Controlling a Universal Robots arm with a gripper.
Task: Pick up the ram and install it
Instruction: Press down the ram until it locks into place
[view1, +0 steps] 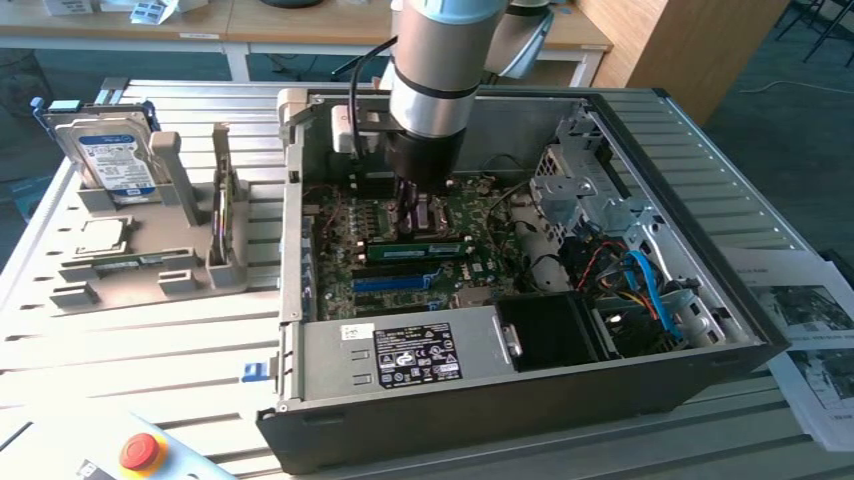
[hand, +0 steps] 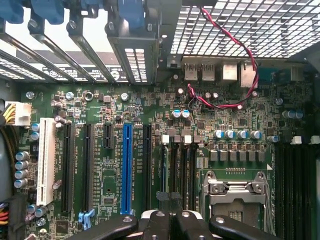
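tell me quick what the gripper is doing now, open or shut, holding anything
Gripper: down inside the open black computer case, over the green motherboard; it is shut and holding nothing.

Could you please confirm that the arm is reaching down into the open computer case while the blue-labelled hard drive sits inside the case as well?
Not quite. The arm does reach down into the open computer case, but the hard drive is not inside it. The exterior view shows it standing in the grey holder on the table outside the case, at the exterior view's left.
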